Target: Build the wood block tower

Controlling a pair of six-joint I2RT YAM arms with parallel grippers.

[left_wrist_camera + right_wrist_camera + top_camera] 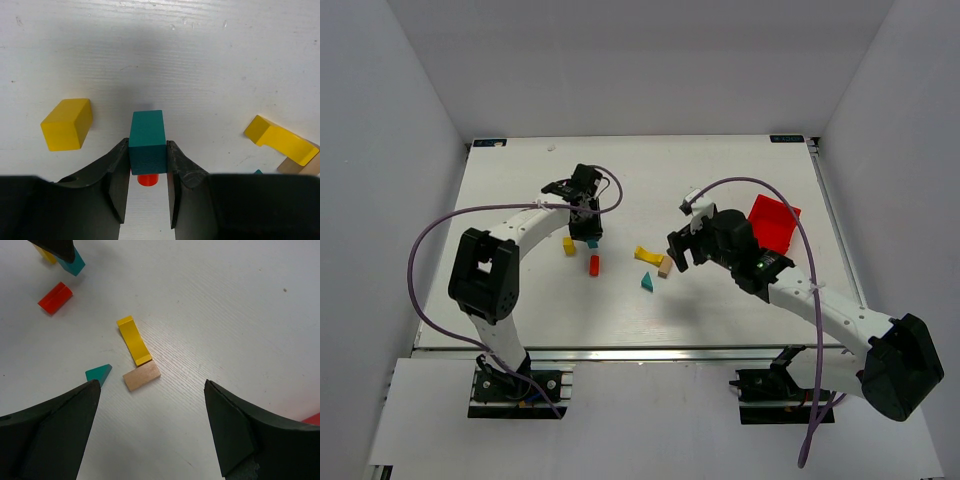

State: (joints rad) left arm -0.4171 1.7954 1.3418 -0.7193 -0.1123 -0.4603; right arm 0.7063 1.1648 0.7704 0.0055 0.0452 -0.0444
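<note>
currently the left gripper point(147, 150) is clenched on the teal cube point(147, 137), its two black fingers point(119, 170) pressing the block's opposite sides. whether the cube rests on the white table point(720, 310) or hangs just off it, i cannot tell. in the left wrist view a yellow block point(67, 124) lies near the cube's left, and a red block point(148, 179) shows below it between the fingers. the right gripper point(151, 385) is released, jaws spread wide, hovering over the yellow arch point(133, 340), which touches the plain tan block point(141, 376) at one end. the teal triangle point(98, 373) sits just beside the tan block. a red plastic bin point(775, 222) stands beside the right arm. small blue tags point(488, 143) at the table's far corners are too small to read.
</note>
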